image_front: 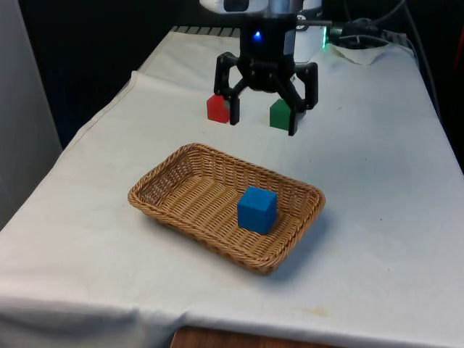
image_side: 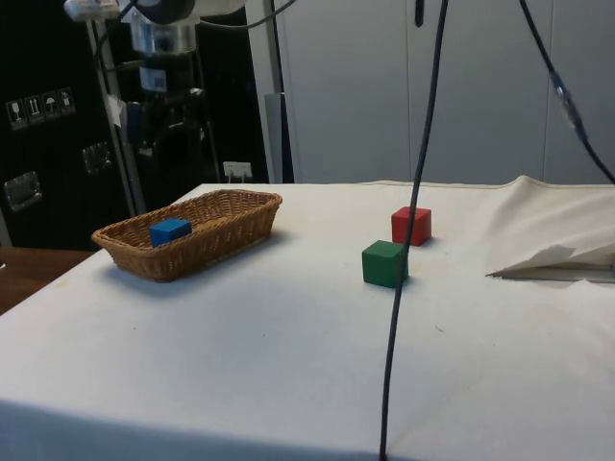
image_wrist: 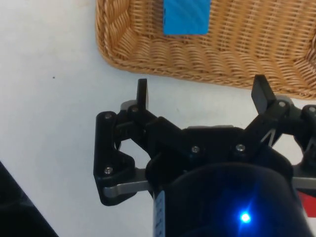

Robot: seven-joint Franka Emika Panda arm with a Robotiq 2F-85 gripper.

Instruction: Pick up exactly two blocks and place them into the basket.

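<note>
A wicker basket (image_front: 194,190) (image_side: 223,236) (image_wrist: 247,44) lies mid-table with a blue block (image_front: 257,209) (image_side: 170,230) (image_wrist: 186,17) inside it. Behind the basket, a red block (image_front: 215,109) (image_side: 411,226) and a green block (image_front: 278,114) (image_side: 385,263) stand on the cloth, a short gap between them. My gripper (image_front: 264,122) (image_wrist: 201,94) hovers open high above the basket, in front of the two blocks, with nothing between its fingers. In the front view its fingers overlap the edges of both blocks.
Cables and a small device (image_front: 362,32) lie at the far end on the front view's right. A black cable (image_side: 404,240) hangs in front of the side camera. The cloth bunches into a fold (image_side: 548,259) beyond the blocks. The table edge runs close along the front view's left.
</note>
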